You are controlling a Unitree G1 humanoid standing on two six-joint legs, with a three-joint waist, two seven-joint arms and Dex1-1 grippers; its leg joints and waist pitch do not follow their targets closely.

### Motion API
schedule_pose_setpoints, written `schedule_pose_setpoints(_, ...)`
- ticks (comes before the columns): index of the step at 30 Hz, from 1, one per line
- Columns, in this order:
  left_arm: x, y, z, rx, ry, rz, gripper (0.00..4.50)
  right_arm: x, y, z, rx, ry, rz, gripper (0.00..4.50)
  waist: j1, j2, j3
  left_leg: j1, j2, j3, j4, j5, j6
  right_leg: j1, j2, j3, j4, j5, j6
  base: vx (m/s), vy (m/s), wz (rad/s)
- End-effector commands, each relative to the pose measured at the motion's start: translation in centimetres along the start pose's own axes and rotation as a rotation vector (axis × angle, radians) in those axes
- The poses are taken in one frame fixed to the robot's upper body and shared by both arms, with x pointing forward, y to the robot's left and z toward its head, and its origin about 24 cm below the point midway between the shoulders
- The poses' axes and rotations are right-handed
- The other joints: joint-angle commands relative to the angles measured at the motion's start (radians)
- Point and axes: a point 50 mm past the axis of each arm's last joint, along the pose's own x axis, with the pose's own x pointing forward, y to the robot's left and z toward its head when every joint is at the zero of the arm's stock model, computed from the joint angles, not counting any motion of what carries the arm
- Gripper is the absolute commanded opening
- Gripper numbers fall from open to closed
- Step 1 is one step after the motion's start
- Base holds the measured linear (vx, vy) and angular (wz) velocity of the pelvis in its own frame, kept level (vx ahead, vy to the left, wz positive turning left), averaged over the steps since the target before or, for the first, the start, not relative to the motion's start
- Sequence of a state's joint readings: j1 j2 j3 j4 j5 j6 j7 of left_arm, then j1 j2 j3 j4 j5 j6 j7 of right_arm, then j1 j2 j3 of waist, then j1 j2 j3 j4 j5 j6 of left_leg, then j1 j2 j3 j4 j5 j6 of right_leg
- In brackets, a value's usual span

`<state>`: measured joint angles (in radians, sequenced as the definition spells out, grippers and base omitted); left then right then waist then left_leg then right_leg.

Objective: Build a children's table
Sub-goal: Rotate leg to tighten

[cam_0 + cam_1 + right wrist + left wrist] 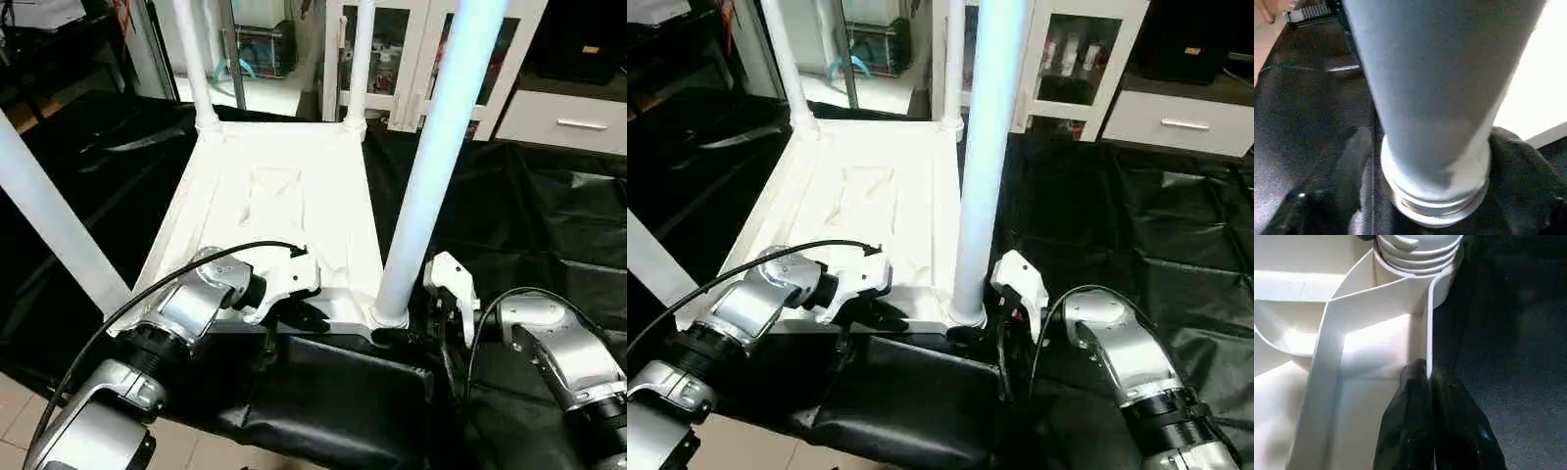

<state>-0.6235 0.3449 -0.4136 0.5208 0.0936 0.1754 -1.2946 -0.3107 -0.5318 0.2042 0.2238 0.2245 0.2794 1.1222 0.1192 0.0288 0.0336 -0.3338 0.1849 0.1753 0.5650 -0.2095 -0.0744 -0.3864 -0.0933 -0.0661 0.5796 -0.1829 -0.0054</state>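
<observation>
The white table top (294, 196) lies upside down on black cloth, ribbed underside up. Legs stand upright in its corner sockets: the far left leg (194, 59), the far right leg (360, 59), the near left leg (49, 215) and the near right leg (431, 176). My left gripper (309, 315) is at the near rim, close to the near right socket. In the left wrist view its black fingers (1410, 421) are shut on the thin rim wall (1428, 323). My right gripper (407, 336) sits at the base of the near right leg (1440, 98), right against the threaded collar (1435, 205).
Black cloth (529, 225) covers the work surface, bunched in a thick fold (343, 401) at the near edge. A white glass-door cabinet (411, 59) and a white drawer unit (578, 122) stand behind. Tiled floor (20, 401) shows at the near left.
</observation>
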Motion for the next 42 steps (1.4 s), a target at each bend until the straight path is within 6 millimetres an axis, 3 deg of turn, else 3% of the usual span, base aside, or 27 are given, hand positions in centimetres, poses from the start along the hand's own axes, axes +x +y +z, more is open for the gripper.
schedule_pose_setpoints(1,1.2,-1.1,-2.3,-0.069,0.107,-0.063,0.00,0.1,0.0,0.0,-0.007,0.001,0.014,3.31,0.001,-0.001,-0.053,-0.006,0.045,-0.008,-0.056,-0.126,0.072,0.050,-0.055,0.038,-0.041,-0.041,-0.282,0.000,0.000,0.00)
schedule_pose_setpoints(4,1.2,-1.2,-2.4,-0.069,0.109,-0.064,0.00,0.1,0.0,0.0,-0.006,0.000,0.014,3.11,0.002,0.002,-0.054,-0.006,0.045,-0.008,-0.055,-0.124,0.076,0.050,-0.056,0.038,-0.040,-0.036,-0.285,0.000,0.000,0.00)
schedule_pose_setpoints(9,1.3,-1.4,-2.7,-0.075,0.116,-0.071,0.00,0.2,0.1,-0.2,0.007,0.000,0.019,2.78,0.003,-0.009,-0.053,-0.007,0.046,-0.008,-0.057,-0.122,0.081,0.050,-0.058,0.038,-0.041,-0.072,-0.277,0.000,0.000,0.00)
schedule_pose_setpoints(20,1.4,-1.4,-2.8,-0.091,0.107,-0.057,0.00,0.7,0.2,-0.3,0.020,-0.023,0.005,2.70,0.000,-0.001,-0.053,-0.007,0.045,-0.007,-0.055,-0.122,0.079,0.050,-0.056,0.038,-0.042,-0.066,-0.276,0.000,0.000,0.00)
schedule_pose_setpoints(21,1.7,-1.1,-2.6,-0.106,0.082,-0.025,0.00,1.1,-0.6,-0.4,0.032,-0.049,-0.122,2.70,-0.001,0.002,-0.053,-0.006,0.045,-0.008,-0.056,-0.131,0.074,0.049,-0.056,0.038,-0.044,-0.074,-0.275,0.000,0.000,0.00)
schedule_pose_setpoints(23,2.1,-0.8,-2.4,-0.125,0.062,0.018,0.00,1.4,-1.1,-0.5,0.066,-0.076,-0.218,2.70,-0.004,0.001,-0.050,-0.006,0.043,-0.007,-0.059,-0.152,0.064,0.047,-0.056,0.038,-0.048,-0.103,-0.271,0.000,0.000,0.00)
schedule_pose_setpoints(24,2.4,-0.5,-2.2,-0.142,0.047,0.054,0.00,1.7,-1.5,-0.6,0.097,-0.098,-0.297,2.69,-0.013,-0.004,-0.045,-0.007,0.040,-0.009,-0.066,-0.211,0.038,0.048,-0.058,0.037,-0.060,-0.209,-0.245,0.000,0.000,0.00)
schedule_pose_setpoints(25,2.5,-0.4,-2.1,-0.145,0.046,0.060,0.00,1.7,-1.6,-0.7,0.103,-0.102,-0.307,2.69,-0.019,-0.002,-0.041,-0.004,0.038,-0.011,-0.070,-0.253,0.022,0.044,-0.060,0.037,-0.070,-0.304,-0.216,0.000,0.000,0.00)
schedule_pose_setpoints(27,3.0,0.0,-2.0,-0.162,0.042,0.109,0.00,2.2,-1.9,-0.8,0.149,-0.127,-0.392,2.69,-0.023,-0.002,-0.040,-0.001,0.037,-0.013,-0.071,-0.282,0.011,0.041,-0.062,0.037,-0.078,-0.381,-0.188,-0.050,0.000,-0.01)
schedule_pose_setpoints(28,3.6,0.5,-1.8,-0.176,0.045,0.169,0.00,2.8,-2.0,-1.1,0.197,-0.140,-0.493,2.69,-0.035,0.006,-0.039,-0.002,0.035,-0.016,-0.074,-0.299,0.002,0.035,-0.058,0.037,-0.084,-0.424,-0.160,0.000,0.000,0.00)
schedule_pose_setpoints(32,5.0,1.5,-0.7,-0.214,0.044,0.302,0.00,4.6,-1.8,-1.4,0.264,-0.125,-0.676,2.69,-0.039,0.001,-0.040,0.001,0.032,-0.018,-0.076,-0.311,-0.009,0.032,-0.056,0.035,-0.092,-0.450,-0.127,0.000,0.000,0.00)
schedule_pose_setpoints(35,5.3,2.0,-0.3,-0.212,0.051,0.357,0.00,5.5,-1.6,-1.1,0.273,-0.132,-0.728,2.69,-0.038,0.006,-0.042,-0.002,0.032,-0.018,-0.076,-0.302,0.007,0.031,-0.055,0.037,-0.092,-0.424,-0.124,0.000,0.000,0.00)
schedule_pose_setpoints(40,5.6,2.5,0.0,-0.208,0.067,0.423,0.00,6.3,-1.9,-1.0,0.258,-0.073,-0.886,2.68,-0.040,0.011,-0.044,-0.002,0.030,-0.017,-0.079,-0.294,-0.004,0.029,-0.052,0.039,-0.088,-0.383,-0.128,0.000,0.000,0.00)
schedule_pose_setpoints(42,5.8,2.8,0.2,-0.210,0.078,0.460,0.00,6.9,-2.0,-0.8,0.217,-0.026,-1.003,2.67,-0.040,0.008,-0.044,-0.005,0.029,-0.018,-0.080,-0.284,-0.007,0.030,-0.053,0.039,-0.087,-0.379,-0.123,0.000,0.000,0.00)
